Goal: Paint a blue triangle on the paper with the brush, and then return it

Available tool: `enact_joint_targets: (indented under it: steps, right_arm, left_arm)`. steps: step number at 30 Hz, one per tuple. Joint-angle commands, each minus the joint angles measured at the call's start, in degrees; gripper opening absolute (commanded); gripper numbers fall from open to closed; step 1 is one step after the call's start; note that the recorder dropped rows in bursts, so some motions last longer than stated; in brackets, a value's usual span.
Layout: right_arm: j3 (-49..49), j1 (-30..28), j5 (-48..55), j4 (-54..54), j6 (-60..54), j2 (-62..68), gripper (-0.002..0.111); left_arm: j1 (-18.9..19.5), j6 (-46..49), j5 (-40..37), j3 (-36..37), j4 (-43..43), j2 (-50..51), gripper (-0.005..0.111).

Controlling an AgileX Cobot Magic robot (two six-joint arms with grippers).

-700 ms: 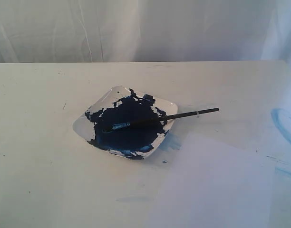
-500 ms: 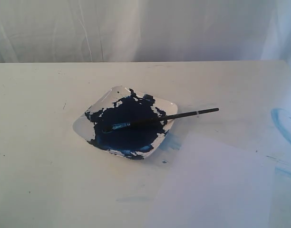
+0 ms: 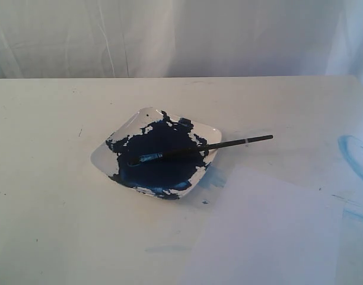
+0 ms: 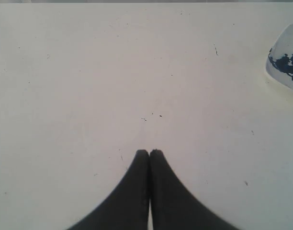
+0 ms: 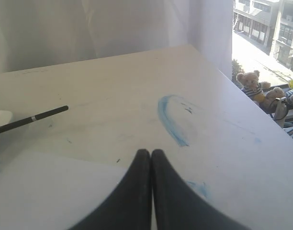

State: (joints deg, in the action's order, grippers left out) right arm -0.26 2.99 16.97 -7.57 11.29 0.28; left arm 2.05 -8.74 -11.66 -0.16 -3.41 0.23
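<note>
The black-handled brush (image 3: 199, 148) lies across the white paint dish (image 3: 104, 157), its blue-stained tip in the dark blue paint and its handle end sticking out over the table to the right. The handle end also shows in the right wrist view as the brush (image 5: 34, 117). The white paper (image 3: 270, 231) lies flat at the front right, with no blue triangle visible on it. Neither arm appears in the exterior view. My left gripper (image 4: 149, 152) is shut with nothing in it over bare table. My right gripper (image 5: 151, 152) is shut and empty at the paper's (image 5: 46, 191) edge.
A pale blue arc smear (image 3: 353, 155) marks the table at the right edge, seen as the smear (image 5: 168, 117) ahead of my right gripper. The dish's corner (image 4: 285, 60) shows in the left wrist view. White curtains hang behind the table; the right table edge is near.
</note>
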Motion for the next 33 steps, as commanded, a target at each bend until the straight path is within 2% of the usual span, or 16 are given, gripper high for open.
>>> enact_joint_targets:
  steps: [1, 5, 12, 19, 24, 28, 33]
  right_arm:
    - [0.26, 0.28, -0.52, 0.09, -0.05, -0.28, 0.000]
    - [0.26, 0.28, -2.70, 0.09, -0.05, -0.28, 0.000]
    - [0.26, 0.28, -15.18, 0.22, -0.05, -0.28, 0.000]
    - [0.26, 0.28, -19.89, 0.22, 0.42, -0.28, 0.000]
    - [0.26, 0.28, -23.71, 0.22, 9.24, -0.28, 0.000]
    - [0.26, 0.28, -27.39, 0.22, 16.55, -0.28, 0.000]
    - [0.26, 0.28, -31.22, 0.74, 27.88, -0.28, 0.000]
  left_arm:
    - [-0.03, -0.24, 0.07, 0.16, -0.09, -0.23, 0.000]
    - [-0.05, 0.51, 1.70, 0.16, -0.09, -0.23, 0.000]
    - [-0.05, 1.20, 13.69, 0.16, -0.09, -0.23, 0.000]
    - [-0.05, 1.20, 18.30, 0.16, -0.09, -0.23, 0.000]
    - [-0.05, 1.20, 23.68, 0.16, -0.09, -0.23, 0.000]
    - [-0.05, 1.07, 35.18, 0.16, -0.09, -0.23, 0.000]
    - [-0.05, 1.08, 45.13, 0.16, 1.82, -0.23, 0.000]
